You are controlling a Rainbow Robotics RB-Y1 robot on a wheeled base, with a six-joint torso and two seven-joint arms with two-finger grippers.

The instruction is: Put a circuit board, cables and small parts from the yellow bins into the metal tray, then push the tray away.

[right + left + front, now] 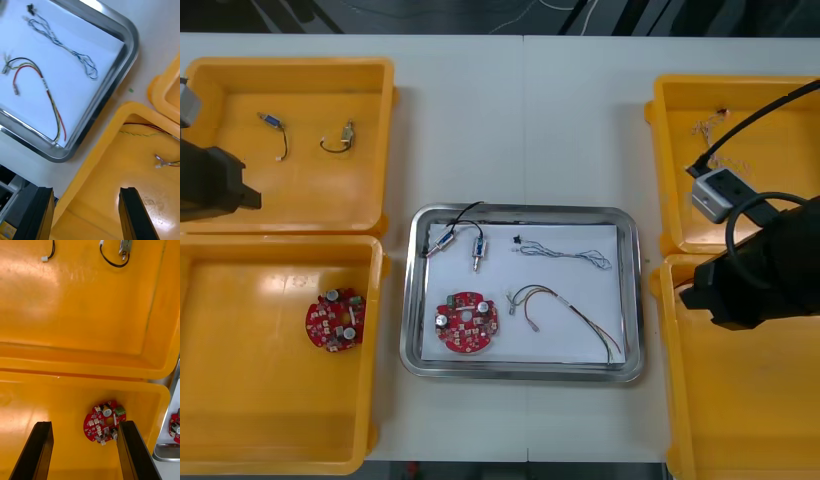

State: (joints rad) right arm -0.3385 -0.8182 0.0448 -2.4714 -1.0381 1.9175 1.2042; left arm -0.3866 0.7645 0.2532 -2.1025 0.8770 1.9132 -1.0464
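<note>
Right gripper: wide open, empty, over a yellow plastic bin.
Left gripper: wide open, empty, over a round red circuit board.

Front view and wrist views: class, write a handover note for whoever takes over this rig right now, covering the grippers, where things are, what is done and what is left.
Left gripper: open, above the near left bin, by a spare board.
Right gripper: open, above the near right bin, at its corner beside the tray.
In the tray: board, two parts, blue-white cable, red-yellow cable.
Done: loading, it seems.
Left: push the tray away.
</note>
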